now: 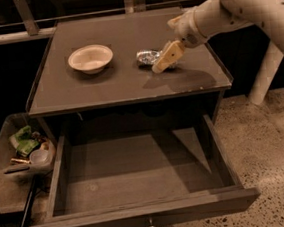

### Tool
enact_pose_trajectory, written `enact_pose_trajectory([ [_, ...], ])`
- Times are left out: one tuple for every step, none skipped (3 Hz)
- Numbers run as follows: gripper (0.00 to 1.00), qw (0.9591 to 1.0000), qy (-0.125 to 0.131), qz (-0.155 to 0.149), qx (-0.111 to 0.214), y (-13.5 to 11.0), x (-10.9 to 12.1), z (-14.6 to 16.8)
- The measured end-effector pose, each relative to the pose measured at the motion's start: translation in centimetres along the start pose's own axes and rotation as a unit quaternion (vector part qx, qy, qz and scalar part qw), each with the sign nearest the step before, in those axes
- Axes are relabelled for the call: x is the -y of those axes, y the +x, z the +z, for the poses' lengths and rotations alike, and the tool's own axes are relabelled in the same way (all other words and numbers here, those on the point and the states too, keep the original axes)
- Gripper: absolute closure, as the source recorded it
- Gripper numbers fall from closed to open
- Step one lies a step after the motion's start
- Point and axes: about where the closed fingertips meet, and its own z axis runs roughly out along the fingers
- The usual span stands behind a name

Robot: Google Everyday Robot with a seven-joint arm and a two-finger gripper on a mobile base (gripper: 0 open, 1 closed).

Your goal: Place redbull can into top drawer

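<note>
The redbull can [146, 57] lies on its side on the grey cabinet top [114, 85], right of a white bowl [90, 58]. It is silver and shiny. My gripper [160, 63] comes in from the upper right on the white arm and reaches the can's right end in the picture, covering part of it. I cannot tell whether it touches the can. The top drawer [142, 218] stands pulled open below the cabinet top, with low side walls and a small knob [151, 226] on its front panel. Nothing lies inside it.
A clear plastic bin of rubbish [21, 149] sits on the floor left of the drawer. A dark pole [24, 217] leans by the drawer's left front corner. A white post [263, 76] stands on the speckled floor to the right.
</note>
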Motion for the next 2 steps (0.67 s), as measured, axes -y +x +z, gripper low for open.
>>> enact_pose_trajectory([
  [0.0, 0.9998, -0.019, 0.003, -0.003, 0.6, 0.0, 1.9],
  [0.0, 0.9993, -0.037, 0.006, -0.008, 1.6, -0.4, 3.2],
])
